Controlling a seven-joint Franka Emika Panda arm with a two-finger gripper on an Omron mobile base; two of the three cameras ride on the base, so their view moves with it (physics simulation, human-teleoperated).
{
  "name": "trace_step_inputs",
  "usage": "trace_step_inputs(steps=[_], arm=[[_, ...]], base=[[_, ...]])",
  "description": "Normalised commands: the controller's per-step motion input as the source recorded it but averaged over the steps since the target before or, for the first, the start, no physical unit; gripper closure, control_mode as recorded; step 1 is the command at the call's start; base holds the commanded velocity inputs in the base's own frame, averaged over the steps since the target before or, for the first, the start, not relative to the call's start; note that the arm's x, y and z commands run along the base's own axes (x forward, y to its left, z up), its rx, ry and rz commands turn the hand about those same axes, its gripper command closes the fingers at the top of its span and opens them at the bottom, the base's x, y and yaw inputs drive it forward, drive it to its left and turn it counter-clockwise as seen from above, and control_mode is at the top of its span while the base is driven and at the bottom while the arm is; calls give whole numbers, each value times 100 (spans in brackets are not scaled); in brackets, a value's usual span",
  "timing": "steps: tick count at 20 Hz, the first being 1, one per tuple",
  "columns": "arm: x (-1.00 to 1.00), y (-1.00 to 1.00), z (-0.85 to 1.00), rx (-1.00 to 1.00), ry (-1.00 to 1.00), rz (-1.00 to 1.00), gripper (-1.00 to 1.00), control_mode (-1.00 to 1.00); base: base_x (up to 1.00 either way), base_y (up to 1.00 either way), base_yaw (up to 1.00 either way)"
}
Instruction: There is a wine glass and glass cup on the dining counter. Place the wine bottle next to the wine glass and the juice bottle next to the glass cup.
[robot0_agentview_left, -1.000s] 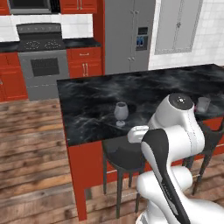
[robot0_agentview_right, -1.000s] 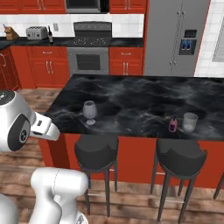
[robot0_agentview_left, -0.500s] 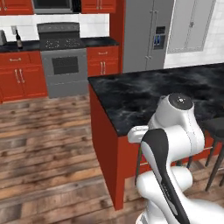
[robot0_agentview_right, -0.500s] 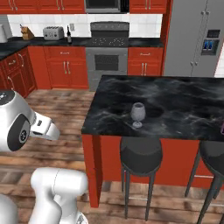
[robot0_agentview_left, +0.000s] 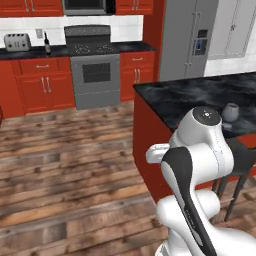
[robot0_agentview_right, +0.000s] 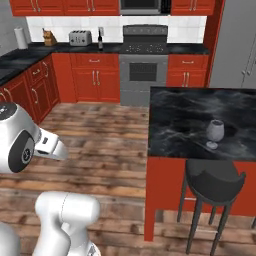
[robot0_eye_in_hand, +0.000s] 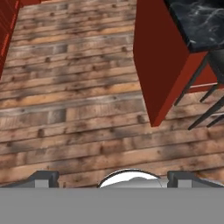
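Gripper (robot0_eye_in_hand: 112, 177): jaws spread wide, nothing between them, facing down at the wooden floor (robot0_eye_in_hand: 78, 109) beside the corner of the dining counter (robot0_eye_in_hand: 162, 61).
Wine glass (robot0_agentview_right: 215, 133): upright on the dining counter's black marble top, near its front edge, above a dark stool (robot0_agentview_right: 212, 180).
Wine bottle (robot0_agentview_right: 100, 39): upright on the far worktop (robot0_agentview_right: 60, 48), between toaster (robot0_agentview_right: 80, 37) and stove (robot0_agentview_right: 143, 65), well apart from the glass.

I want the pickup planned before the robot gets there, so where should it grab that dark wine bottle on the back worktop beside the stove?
Probably the straight lower body of the wine bottle, approached level from the front, where the worktop is open. It stands upright clear of the tiled wall; its neck is slim. The open gripper holds nothing.
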Motion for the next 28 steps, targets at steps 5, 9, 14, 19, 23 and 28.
trace_step_inputs(steps=[5,9,14,19,23,28], arm=[[0,0,0,0,0,0,-100,100],[0,0,0,0,0,0,-100,100],[0,0,0,0,0,0,-100,100],[0,0,0,0,0,0,-100,100],[0,0,0,0,0,0,-100,100],[0,0,0,0,0,0,-100,100]], base=[[6,94,0],[52,79,0],[80,52,0],[93,29,0],[94,19,0],[94,19,0]])
